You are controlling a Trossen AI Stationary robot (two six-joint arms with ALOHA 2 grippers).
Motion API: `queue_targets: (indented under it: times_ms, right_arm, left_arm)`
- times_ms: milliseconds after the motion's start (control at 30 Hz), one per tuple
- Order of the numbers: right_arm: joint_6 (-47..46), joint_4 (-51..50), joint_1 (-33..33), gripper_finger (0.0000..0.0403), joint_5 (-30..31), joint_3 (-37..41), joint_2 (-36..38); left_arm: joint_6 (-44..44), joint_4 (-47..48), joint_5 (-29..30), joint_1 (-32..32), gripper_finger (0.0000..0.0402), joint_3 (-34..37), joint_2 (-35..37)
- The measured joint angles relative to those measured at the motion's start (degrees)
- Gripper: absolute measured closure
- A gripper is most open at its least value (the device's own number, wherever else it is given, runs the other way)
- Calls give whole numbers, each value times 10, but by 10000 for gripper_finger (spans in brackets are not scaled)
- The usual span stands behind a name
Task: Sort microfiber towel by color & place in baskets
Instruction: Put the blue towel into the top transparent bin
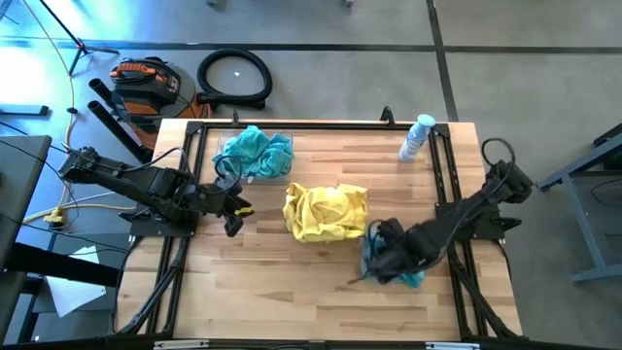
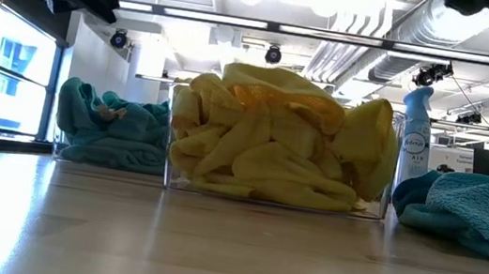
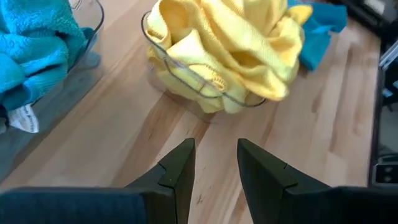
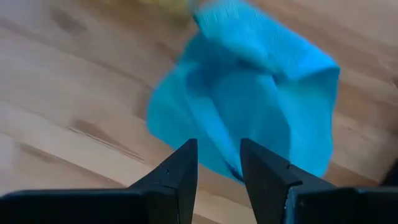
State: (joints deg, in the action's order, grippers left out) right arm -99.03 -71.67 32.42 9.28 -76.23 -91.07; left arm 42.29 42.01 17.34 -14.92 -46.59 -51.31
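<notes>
Several yellow microfiber towels fill a clear basket at the table's middle. Teal-blue towels lie heaped in a second clear basket at the far left. One loose teal-blue towel lies crumpled on the table right of the yellow heap, and shows in the low view as the towel. My right gripper hangs open above it, pointing down, apart from the cloth. My left gripper stands open and empty left of the yellow basket, slanting down toward it.
A small white and light-blue spray bottle stands at the table's far right corner. Black frame rails run along the table's left and right sides. Bare wood stretches across the near half of the table.
</notes>
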Motion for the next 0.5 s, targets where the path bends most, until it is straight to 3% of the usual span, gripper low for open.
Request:
queue_targets:
  times_ms: [100, 367, 500]
  right_arm:
    - [-1, 36, 17, 285, -26, 40, -17]
    - [-1, 272, 43, 285, -45, 215, -21]
    - [-11, 317, 45, 291, -62, 276, -20]
  left_arm:
    - [8, -18, 0, 0, 291, 0, 0]
    - [7, -58, -1, 0, 291, 0, 0]
    - [3, -59, -1, 0, 291, 0, 0]
